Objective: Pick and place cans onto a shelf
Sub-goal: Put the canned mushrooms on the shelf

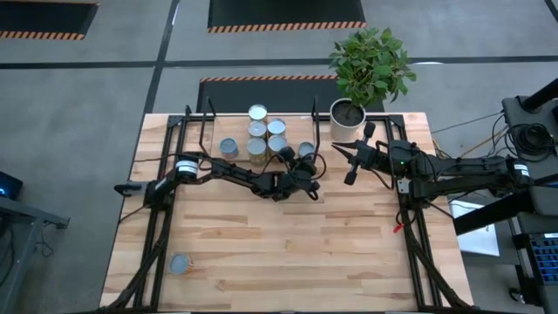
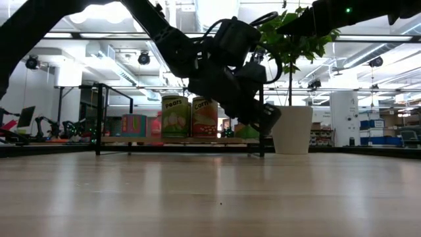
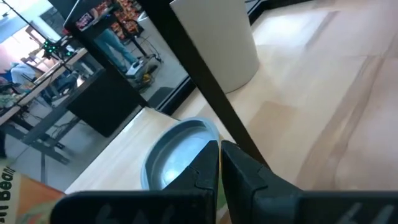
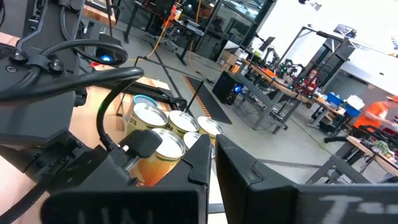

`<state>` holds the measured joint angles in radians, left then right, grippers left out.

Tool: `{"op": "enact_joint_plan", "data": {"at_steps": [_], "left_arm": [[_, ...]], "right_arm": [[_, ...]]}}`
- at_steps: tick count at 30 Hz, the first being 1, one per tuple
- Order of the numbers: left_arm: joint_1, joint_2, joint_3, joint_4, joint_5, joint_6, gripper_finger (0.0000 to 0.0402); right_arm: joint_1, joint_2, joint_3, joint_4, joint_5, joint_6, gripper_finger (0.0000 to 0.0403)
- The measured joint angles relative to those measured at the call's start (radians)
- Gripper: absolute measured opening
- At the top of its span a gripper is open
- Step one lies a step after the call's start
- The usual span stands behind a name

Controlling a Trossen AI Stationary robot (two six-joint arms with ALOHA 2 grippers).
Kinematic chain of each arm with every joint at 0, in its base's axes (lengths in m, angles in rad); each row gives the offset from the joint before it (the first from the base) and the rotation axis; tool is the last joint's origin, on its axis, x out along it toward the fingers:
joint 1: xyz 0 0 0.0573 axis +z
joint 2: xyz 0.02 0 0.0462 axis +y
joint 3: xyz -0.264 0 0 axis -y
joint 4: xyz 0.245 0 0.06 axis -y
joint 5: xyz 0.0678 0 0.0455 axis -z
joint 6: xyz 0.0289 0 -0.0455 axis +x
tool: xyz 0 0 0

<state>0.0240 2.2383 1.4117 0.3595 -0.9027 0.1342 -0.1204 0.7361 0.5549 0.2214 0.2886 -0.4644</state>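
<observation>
**Eight cans counted: seven at the shelf, one alone**

I count eight cans from above. Seven cans (image 1: 256,129) stand bunched at the shelf (image 1: 207,122) along the tabletop's (image 1: 288,253) far edge, and one lone can (image 1: 180,263) sits well apart from them, near the front left corner. In the low view two of the seven show their labels side by side on the shelf's wooden board: a pears can (image 2: 175,116) and a corn can (image 2: 204,116), touching or nearly so.

I have two claws, and both are empty. My left claw (image 1: 305,174) reaches across to the right end of the bunch, its two fingers (image 3: 202,171) pressed together with nothing between them. It hangs just above the pale-blue-topped can (image 3: 177,152) there, beside one of the shelf's black rods (image 3: 205,81) (whether my fingertips touch that top I cannot tell).

My right claw (image 1: 340,150) is up near the far right, just in front of the one white plant pot (image 1: 347,118) with its leafy plant (image 1: 370,61). It points toward the cans, its fingers (image 4: 202,155) closed on each other and holding nothing. From its wrist I see gold-topped cans (image 4: 168,140) past my left arm's dark body (image 4: 56,68).
</observation>
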Motion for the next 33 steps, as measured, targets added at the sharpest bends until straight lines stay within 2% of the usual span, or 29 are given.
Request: {"op": "enact_joint_plan", "data": {"at_steps": [21, 27, 33], "left_arm": [[0.022, 0.001, 0.0, -0.013, 0.004, -0.037, 0.0], [-0.012, -0.007, 0.0, -0.021, 0.004, -0.037, 0.0], [-0.062, -0.088, -0.001, -0.036, -0.008, -0.013, 0.0]], "right_arm": [[0.0, 0.0, 0.0, 0.0, 0.0, -0.007, 0.0012], [0.0, 0.0, 0.0, -0.007, 0.0, -0.008, 0.0012], [0.0, 0.0, 0.0, -0.008, 0.0, -0.008, 0.0012]]}}
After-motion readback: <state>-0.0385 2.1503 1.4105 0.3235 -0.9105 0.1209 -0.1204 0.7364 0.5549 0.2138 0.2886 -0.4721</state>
